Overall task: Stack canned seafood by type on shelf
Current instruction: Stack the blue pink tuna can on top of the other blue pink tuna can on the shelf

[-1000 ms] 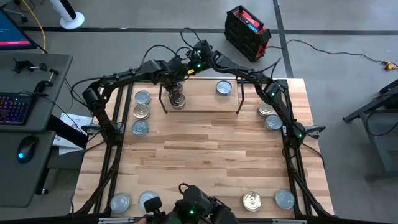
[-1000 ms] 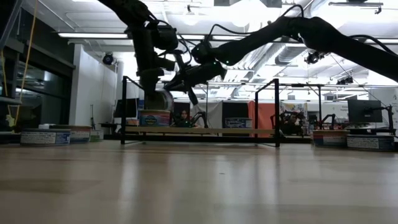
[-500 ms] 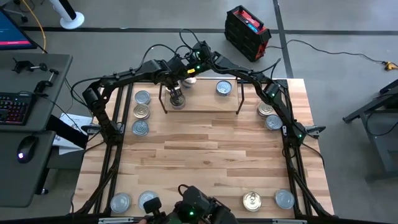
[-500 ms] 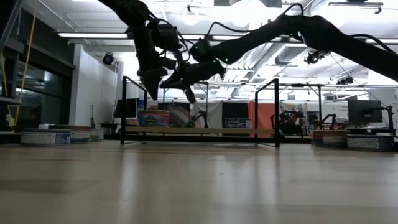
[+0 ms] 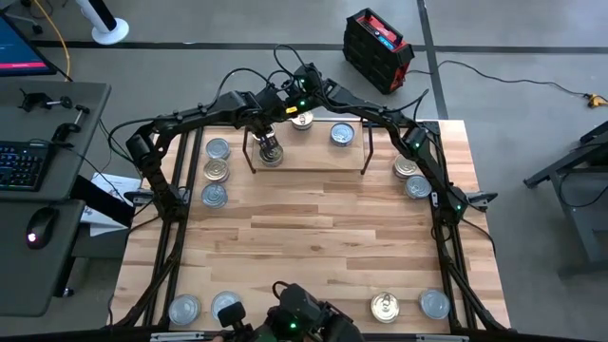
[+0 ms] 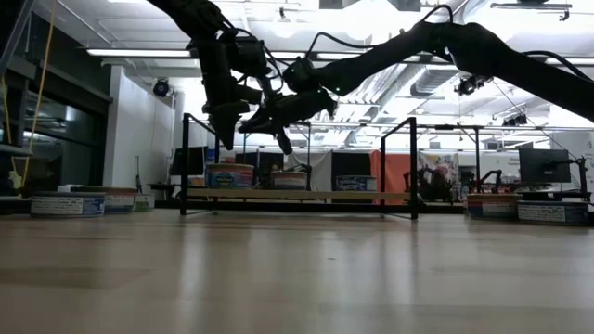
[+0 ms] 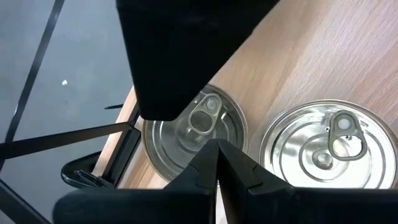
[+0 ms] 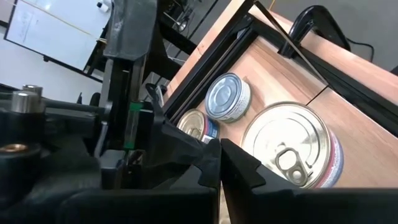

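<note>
Two dark robot arms meet over the far end of a wooden table [image 5: 313, 237], where a low wooden shelf [image 5: 313, 152] with thin black wire uprights stands. The left gripper [image 5: 267, 142] hangs just above the shelf's left end, its fingers pressed together in the left wrist view, holding nothing. Directly below it sits a silver tin [image 5: 271, 155] on the shelf board; the left wrist view shows that tin's pull-tab lid [image 7: 193, 134] beside a second silver lid [image 7: 329, 146]. The right gripper [image 5: 291, 107] hovers above the shelf's far edge, its fingers also closed together and empty. Just beside it a tin [image 5: 302, 120] rests at the back of the shelf, seen from the right wrist camera as a shiny pull-tab lid [image 8: 289, 146] close to the fingers. Another silver-blue tin [image 5: 342, 134] lies farther right on the shelf.

Off the shelf, three tins [image 5: 217, 171] form a column by the table's left edge, the middle one gold. Two tins [image 5: 411, 178] sit near the right edge. Along the near edge are two silver tins [image 5: 204, 308] on the left, and a gold tin [image 5: 385, 306] with a silver one [image 5: 434, 303] on the right. From table height, the shelf [image 6: 297, 195] shows labelled tins [image 6: 230, 175] on its board beneath both grippers.
</note>
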{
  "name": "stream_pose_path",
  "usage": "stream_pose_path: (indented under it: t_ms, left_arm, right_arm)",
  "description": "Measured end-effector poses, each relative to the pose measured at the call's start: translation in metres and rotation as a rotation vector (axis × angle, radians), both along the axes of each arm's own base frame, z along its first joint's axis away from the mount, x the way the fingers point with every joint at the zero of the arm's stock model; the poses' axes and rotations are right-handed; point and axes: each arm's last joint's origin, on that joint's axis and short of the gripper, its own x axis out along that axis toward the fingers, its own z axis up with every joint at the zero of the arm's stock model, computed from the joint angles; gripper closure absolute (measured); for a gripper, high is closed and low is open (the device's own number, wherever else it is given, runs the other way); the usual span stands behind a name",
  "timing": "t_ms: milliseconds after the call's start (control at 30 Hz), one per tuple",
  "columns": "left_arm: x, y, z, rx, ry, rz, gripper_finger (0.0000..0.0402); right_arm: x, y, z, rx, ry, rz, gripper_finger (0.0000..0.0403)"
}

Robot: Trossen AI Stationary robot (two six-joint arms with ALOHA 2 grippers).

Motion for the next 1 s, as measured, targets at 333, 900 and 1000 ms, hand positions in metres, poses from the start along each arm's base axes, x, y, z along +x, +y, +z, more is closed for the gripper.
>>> stream_pose_path:
  t_ms: [333, 900, 1000]
  left_arm:
    - [0.0, -0.001, 0.0, 0.019, 0.019, 0.005, 0.0402]
    - [-0.001, -0.035, 0.06, -0.057, -0.423, 0.02, 0.0401]
    - [0.001, -0.058, 0.087, -0.046, -0.597, -0.036, 0.0402]
  right_arm:
    - [-0.008, -0.009, -0.003, 0.005, 0.032, -0.022, 0.0403]
    - [-0.056, -0.043, -0.013, -0.171, 0.397, -0.287, 0.0403]
    - [-0.049, -0.031, -0.016, -0.237, 0.449, -0.249, 0.0403]
